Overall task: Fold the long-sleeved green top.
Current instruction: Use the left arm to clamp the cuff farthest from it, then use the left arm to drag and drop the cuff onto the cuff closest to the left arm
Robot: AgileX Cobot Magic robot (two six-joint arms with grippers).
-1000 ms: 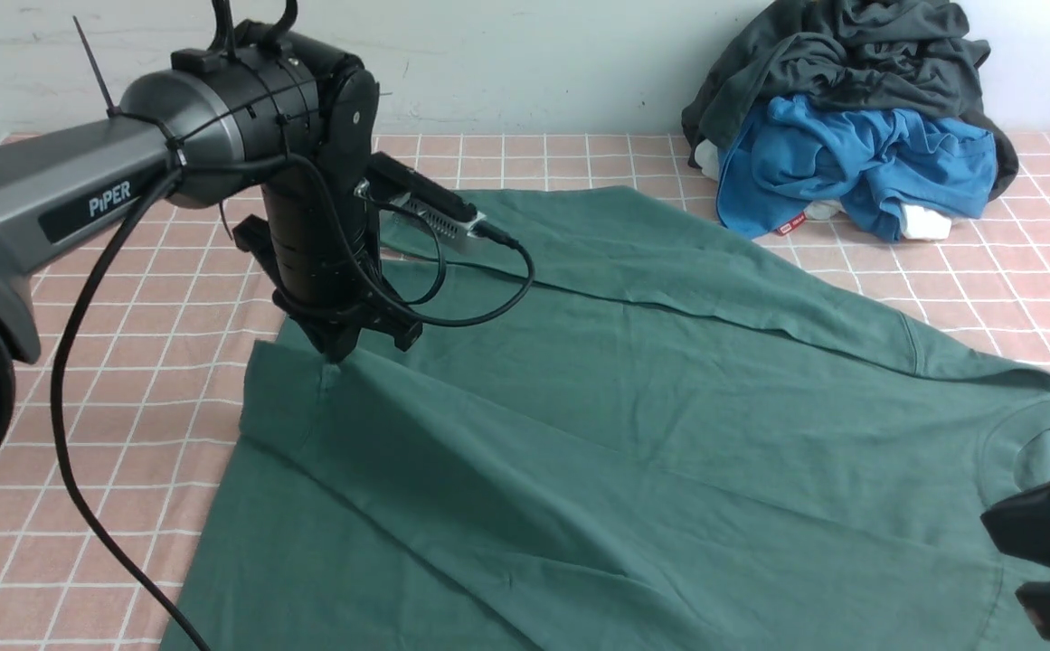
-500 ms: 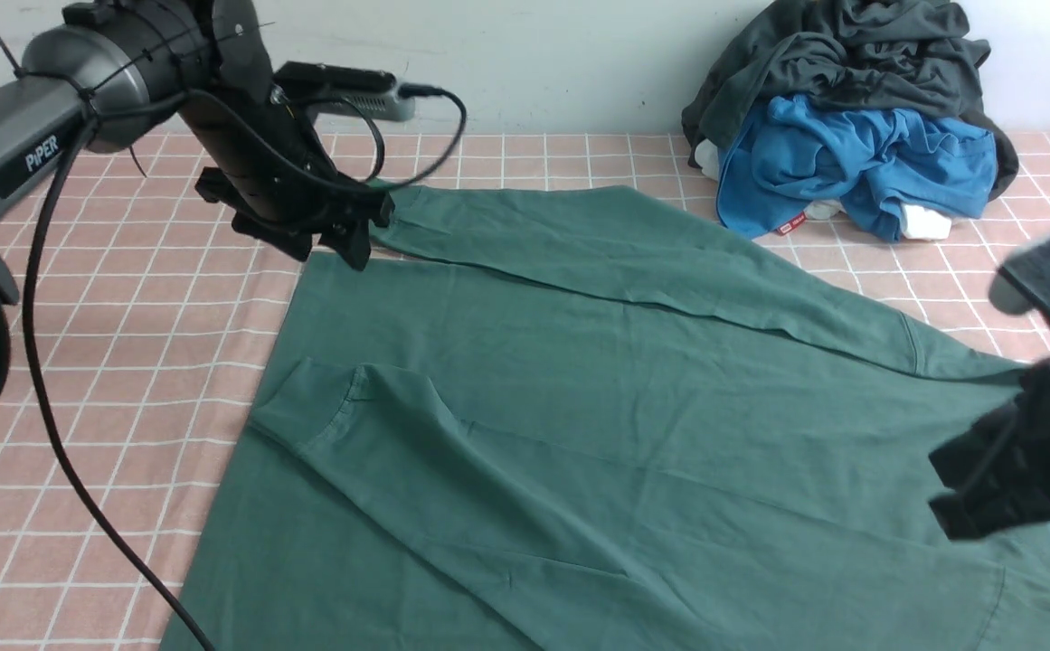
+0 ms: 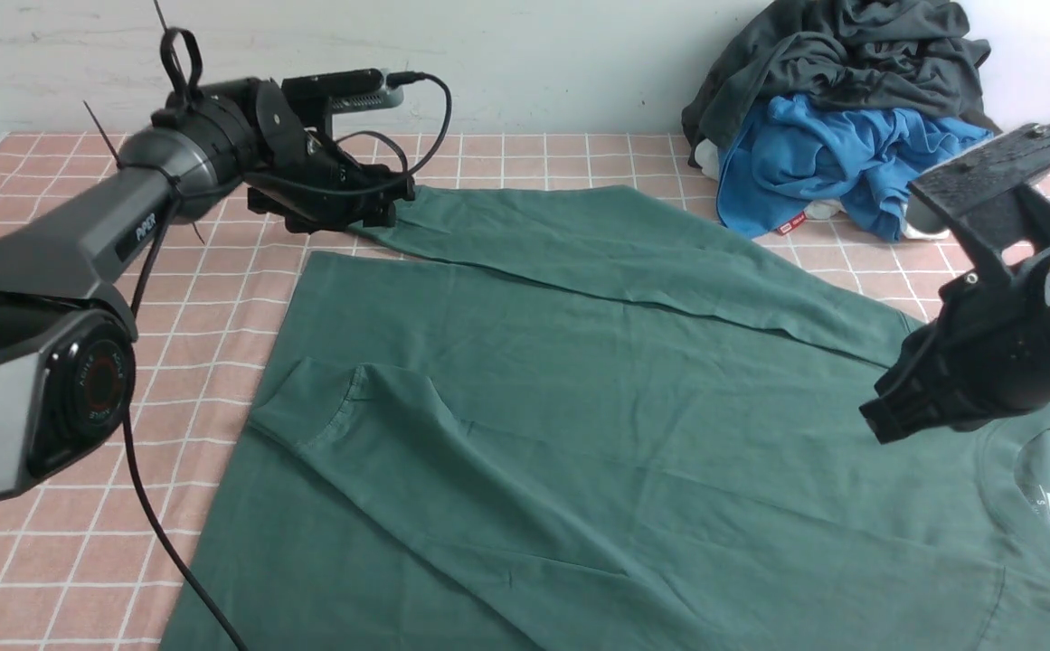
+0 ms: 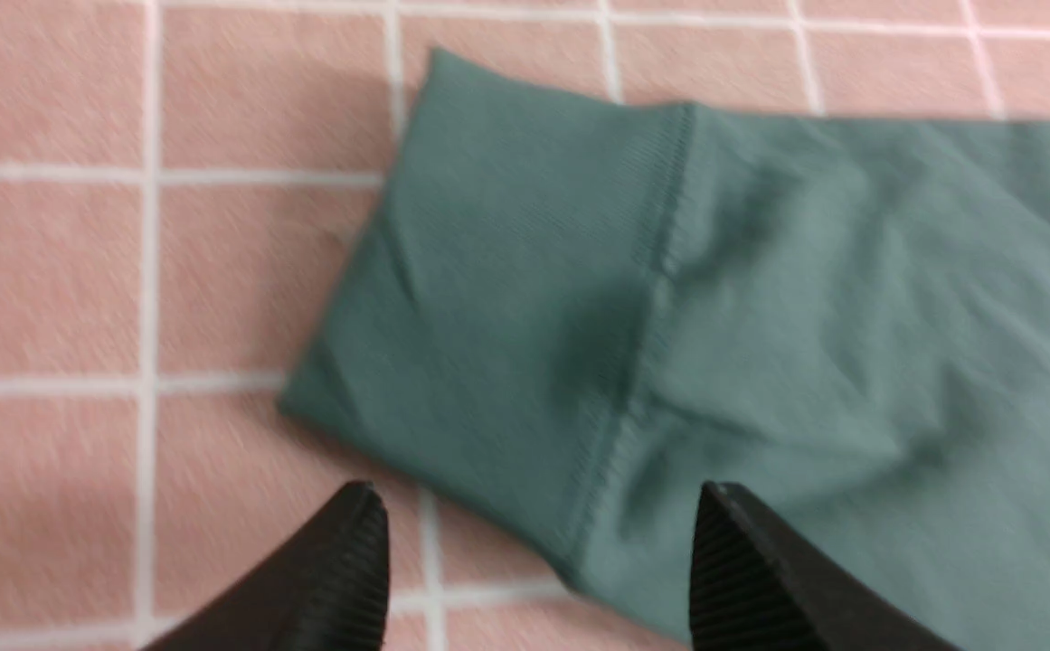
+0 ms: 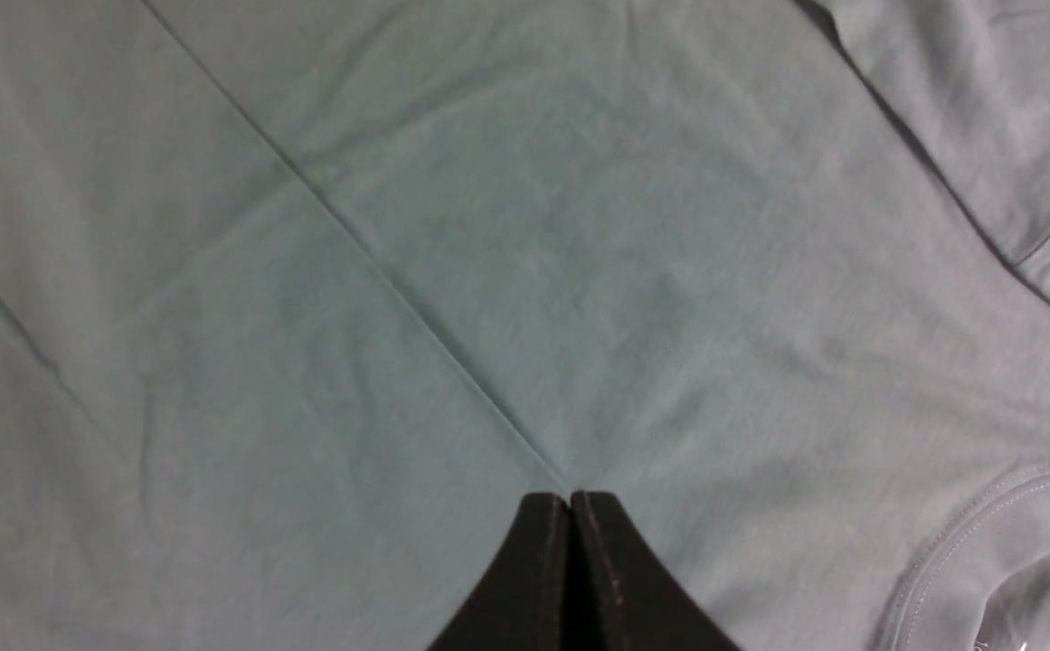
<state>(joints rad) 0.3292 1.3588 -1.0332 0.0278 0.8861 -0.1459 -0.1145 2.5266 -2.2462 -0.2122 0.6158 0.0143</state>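
Front view. The green long-sleeved top (image 3: 579, 407) lies spread flat on the pink checked tabletop (image 3: 217, 298), collar (image 3: 1022, 452) toward the right arm, hem toward the left. The near sleeve (image 3: 371, 425) is already laid over the body. The far sleeve (image 3: 633, 262) is still stretched out beyond the body's far edge.

Key relation: the far sleeve's long axis runs from the shoulder on the right to the cuff (image 4: 488, 271) at far left. The cuff end sits right at the left gripper (image 3: 384, 206), so the left arm is much the nearer of the two.

Left wrist view: jaws stand wide apart and hold nothing. The cuff lies flat just ahead of them and partly between the tips. One tip is over bare checked cloth, the other over the sleeve fabric. Contact with the cloth cannot be told.

Right gripper (image 3: 882, 423): jaws pressed fully together, empty. It is poised over the chest area, just beside the collar. The wrist view shows the tips above a straight crease. Touching or hovering: cannot tell.

Judgement: the step in hand looks like taking the far cuff to bring that sleeve over the body. The jaws would need to straddle the cuff edge before closing.

Background: blue garment (image 3: 850, 163) under a dark grey garment (image 3: 850, 54), heaped just beyond the top's far edge at back right.
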